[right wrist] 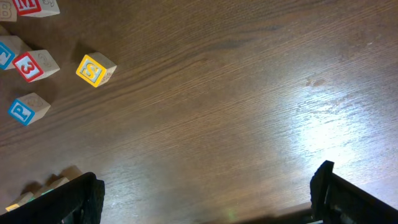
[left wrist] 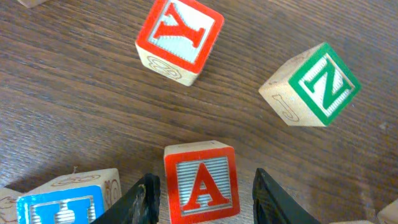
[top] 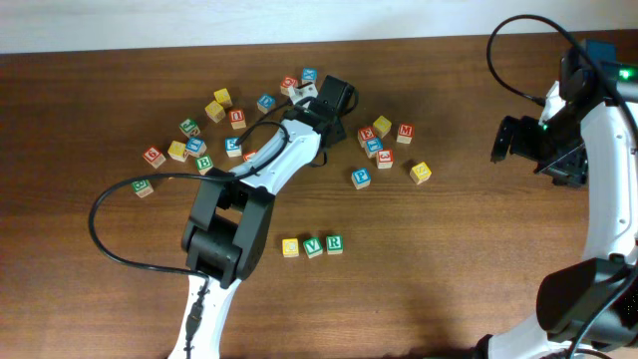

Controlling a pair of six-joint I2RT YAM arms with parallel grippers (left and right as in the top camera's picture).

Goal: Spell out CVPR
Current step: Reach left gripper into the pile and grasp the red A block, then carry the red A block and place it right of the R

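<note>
A row of three blocks lies at the front middle: yellow C (top: 290, 247), V (top: 313, 246) and green R (top: 334, 243). A blue P block (top: 361, 178) lies loose right of centre and also shows in the right wrist view (right wrist: 28, 109). My left gripper (top: 317, 100) is at the back cluster. In its wrist view it is open (left wrist: 205, 178), its fingers on either side of a red A block (left wrist: 201, 186) without clearly touching it. My right gripper (top: 501, 140) is open and empty (right wrist: 208, 177) over bare table at the right.
Around the left gripper lie a red Y block (left wrist: 180, 38), a green-faced block (left wrist: 317, 85) and a blue block (left wrist: 68, 200). Several more letter blocks are scattered at back left (top: 189, 140) and near centre (top: 384, 135). A yellow block (right wrist: 95, 70) lies near the P.
</note>
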